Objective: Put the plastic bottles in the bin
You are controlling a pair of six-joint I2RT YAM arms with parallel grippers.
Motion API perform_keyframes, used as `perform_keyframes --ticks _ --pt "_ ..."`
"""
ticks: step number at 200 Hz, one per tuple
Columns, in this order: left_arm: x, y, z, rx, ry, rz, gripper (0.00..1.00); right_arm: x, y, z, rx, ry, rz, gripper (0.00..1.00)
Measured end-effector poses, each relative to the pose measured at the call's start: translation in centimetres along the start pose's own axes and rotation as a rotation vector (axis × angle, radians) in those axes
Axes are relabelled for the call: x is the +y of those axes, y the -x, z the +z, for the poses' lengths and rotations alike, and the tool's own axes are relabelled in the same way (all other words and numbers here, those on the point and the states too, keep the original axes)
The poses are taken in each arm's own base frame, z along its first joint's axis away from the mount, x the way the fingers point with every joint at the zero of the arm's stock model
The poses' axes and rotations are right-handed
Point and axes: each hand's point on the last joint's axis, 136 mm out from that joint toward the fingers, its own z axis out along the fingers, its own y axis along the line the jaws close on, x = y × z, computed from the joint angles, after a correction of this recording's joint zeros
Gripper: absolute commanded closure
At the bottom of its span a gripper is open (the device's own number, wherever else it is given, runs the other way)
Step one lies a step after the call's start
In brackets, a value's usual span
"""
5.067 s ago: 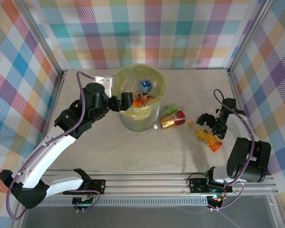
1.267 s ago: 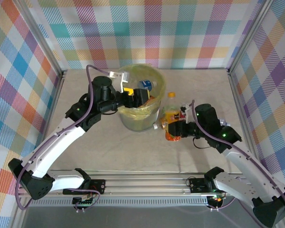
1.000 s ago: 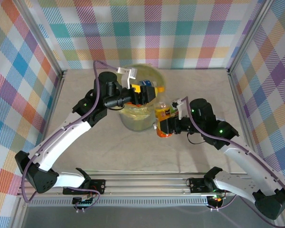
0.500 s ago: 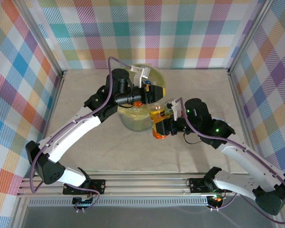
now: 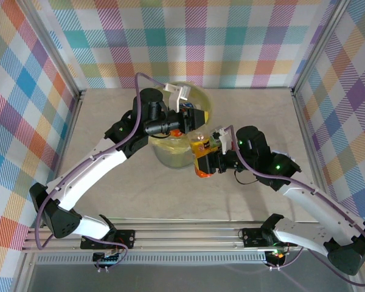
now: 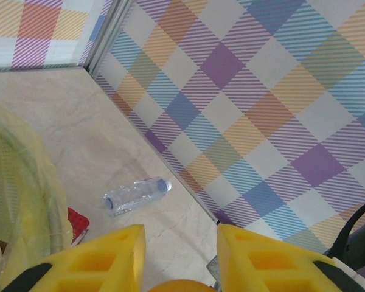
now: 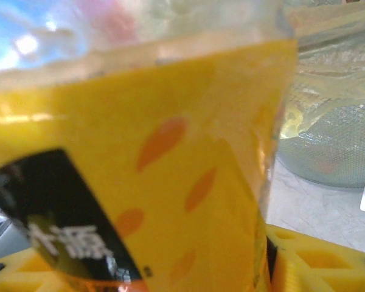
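Note:
An orange-labelled plastic bottle [image 5: 202, 157] is held tilted in the air beside the bin [image 5: 170, 157], between both grippers. My left gripper [image 5: 196, 117] reaches across the bin's rim and is shut on the bottle's orange cap [image 6: 179, 286], which sits between its yellow fingers [image 6: 91, 261]. My right gripper [image 5: 207, 164] is around the bottle's lower body [image 7: 170, 152]; whether its fingers [image 7: 319, 258] still press it does not show. A clear bottle [image 6: 137, 194] lies on the table near the right wall. A red-labelled bottle [image 6: 76, 222] lies beside the bin's bag [image 6: 30, 182].
The bin's yellow-green bag holds other bottles [image 5: 176, 129]. The checked right wall [image 6: 261, 109] and its metal post [image 5: 304, 73] bound the table. Bare table lies in front of the bin and to its left.
The right arm carried the orange bottle up and left to the bin. The left gripper swung over the rim and closed on the cap. Little has moved in the last half second.

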Motion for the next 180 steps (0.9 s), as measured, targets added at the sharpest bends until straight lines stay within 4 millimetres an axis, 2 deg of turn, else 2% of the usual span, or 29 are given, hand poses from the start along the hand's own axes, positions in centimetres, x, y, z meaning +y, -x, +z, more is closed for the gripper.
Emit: perform_keyframes --ticks 13,30,62,94,118,149,180 --pt "0.1 0.0 0.0 -0.002 0.006 0.004 1.00 -0.1 0.1 0.0 -0.002 -0.004 -0.002 0.12" --pt "0.3 0.0 -0.1 0.001 0.024 0.013 1.00 0.0 0.3 -0.2 -0.010 -0.009 0.003 0.00" --pt "-0.4 1.9 -1.4 -0.022 0.061 0.067 1.00 0.3 1.2 -0.8 -0.032 -0.022 -0.005 0.00" --pt "-2.7 6.8 -4.4 -0.137 0.104 0.181 1.00 1.0 2.2 -2.3 -0.075 -0.029 -0.018 0.00" --pt "-3.2 10.0 -6.3 -0.213 0.159 0.261 1.00 1.5 2.9 -4.1 -0.126 -0.044 -0.024 0.00" --pt "-1.7 13.3 -7.2 -0.261 0.295 0.374 1.00 1.0 3.3 -5.8 -0.174 -0.104 -0.003 0.00" --pt "2.1 14.8 -7.0 -0.241 0.462 0.454 1.00 -0.5 2.9 -6.4 -0.183 -0.188 0.034 0.00"
